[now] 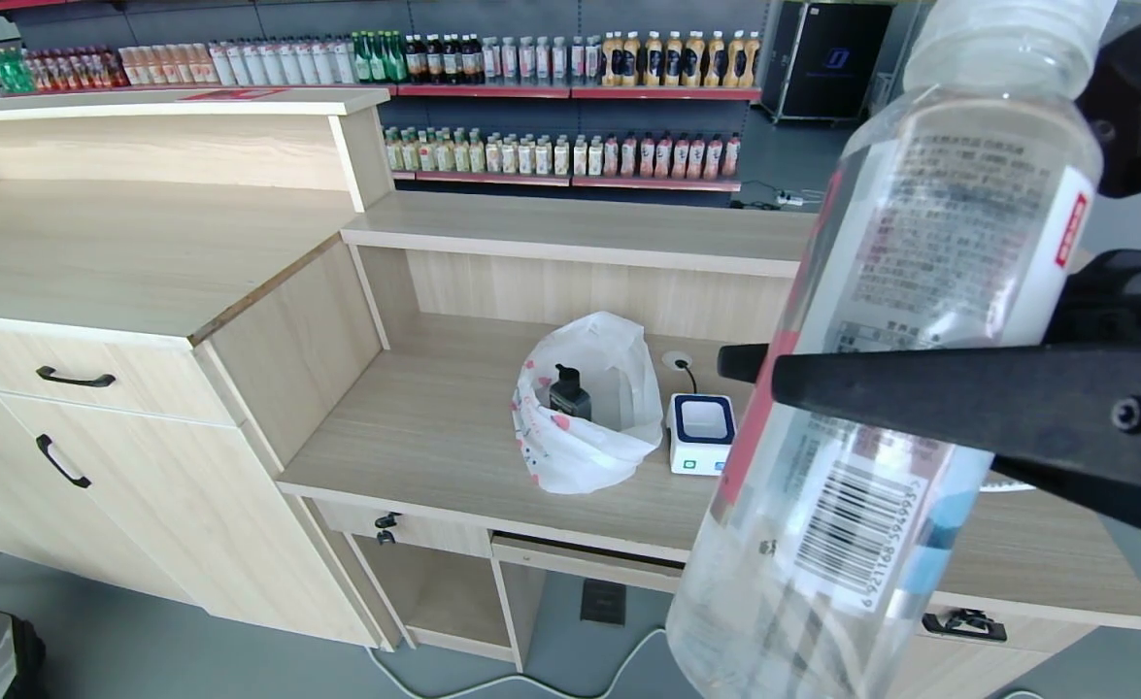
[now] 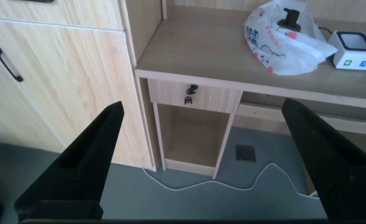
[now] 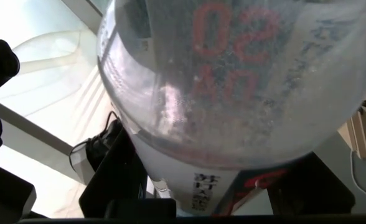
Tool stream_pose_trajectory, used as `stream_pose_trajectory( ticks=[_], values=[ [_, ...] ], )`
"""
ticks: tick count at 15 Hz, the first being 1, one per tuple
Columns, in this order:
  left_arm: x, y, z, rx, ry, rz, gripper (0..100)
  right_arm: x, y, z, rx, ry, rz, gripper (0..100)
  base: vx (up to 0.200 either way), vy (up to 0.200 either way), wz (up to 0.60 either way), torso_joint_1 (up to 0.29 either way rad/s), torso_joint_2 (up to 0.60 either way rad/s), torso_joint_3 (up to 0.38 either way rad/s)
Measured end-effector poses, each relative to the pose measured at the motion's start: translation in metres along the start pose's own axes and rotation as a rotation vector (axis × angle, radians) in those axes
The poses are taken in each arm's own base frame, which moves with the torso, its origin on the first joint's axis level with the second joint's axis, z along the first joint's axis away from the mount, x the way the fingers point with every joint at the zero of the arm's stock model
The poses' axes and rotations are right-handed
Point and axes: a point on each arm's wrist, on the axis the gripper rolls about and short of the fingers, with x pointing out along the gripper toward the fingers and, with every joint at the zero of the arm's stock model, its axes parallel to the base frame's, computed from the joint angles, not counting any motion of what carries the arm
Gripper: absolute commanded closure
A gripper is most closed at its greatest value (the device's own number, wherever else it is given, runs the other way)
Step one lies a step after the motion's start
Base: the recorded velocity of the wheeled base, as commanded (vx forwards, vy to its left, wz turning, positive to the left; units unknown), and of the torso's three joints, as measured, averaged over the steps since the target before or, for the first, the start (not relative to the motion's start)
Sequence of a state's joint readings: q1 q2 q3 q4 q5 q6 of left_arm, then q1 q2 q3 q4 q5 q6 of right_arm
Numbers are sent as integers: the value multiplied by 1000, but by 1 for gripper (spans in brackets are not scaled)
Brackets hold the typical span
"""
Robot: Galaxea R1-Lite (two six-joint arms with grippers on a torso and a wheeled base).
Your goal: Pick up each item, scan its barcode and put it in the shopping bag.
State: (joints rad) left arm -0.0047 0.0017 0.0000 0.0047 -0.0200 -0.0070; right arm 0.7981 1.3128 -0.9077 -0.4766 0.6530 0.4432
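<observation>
Clear plastic bottle (image 1: 958, 223), seen close to the head camera, where it takes up the right third of the frame. It is tilted, with its neck toward the upper right corner and its base toward the bottom edge. The right gripper (image 1: 784, 383) is closed on the bottle at mid-body: one black finger crosses the front of the bottle and the other is hidden behind it. The barcode (image 1: 856, 529) lies just below that finger, uncovered and facing the camera. Judged handling: the thin wall probably gives under a hard squeeze, the smooth label film is likely slippery, and the weight depends on the fill, which cannot be read here. The mid-body is the sensible place to hold, because it keeps the code clear for scanning. In the right wrist view the rounded bottle wall (image 3: 233, 81) sits between the dark fingers. The scanner (image 1: 701, 427) stands at frame centre on the counter (image 1: 434, 427), just right of the white shopping bag (image 1: 585, 408), which already contains a dark item (image 1: 568, 393). The left gripper (image 2: 201, 106) is spread wide and empty, and it points nearly level toward the counter front, well above the height of the counter top.
</observation>
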Motion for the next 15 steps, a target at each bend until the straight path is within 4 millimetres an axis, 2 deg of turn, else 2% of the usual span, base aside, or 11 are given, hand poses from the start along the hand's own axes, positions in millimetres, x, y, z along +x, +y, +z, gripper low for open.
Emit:
stream_pose_trajectory(
  ticks=[15],
  values=[
    [0,0,0,0,0,0,0,-2,-3,0,17,20,-20,100,0,0,0,0,0,0]
  ],
)
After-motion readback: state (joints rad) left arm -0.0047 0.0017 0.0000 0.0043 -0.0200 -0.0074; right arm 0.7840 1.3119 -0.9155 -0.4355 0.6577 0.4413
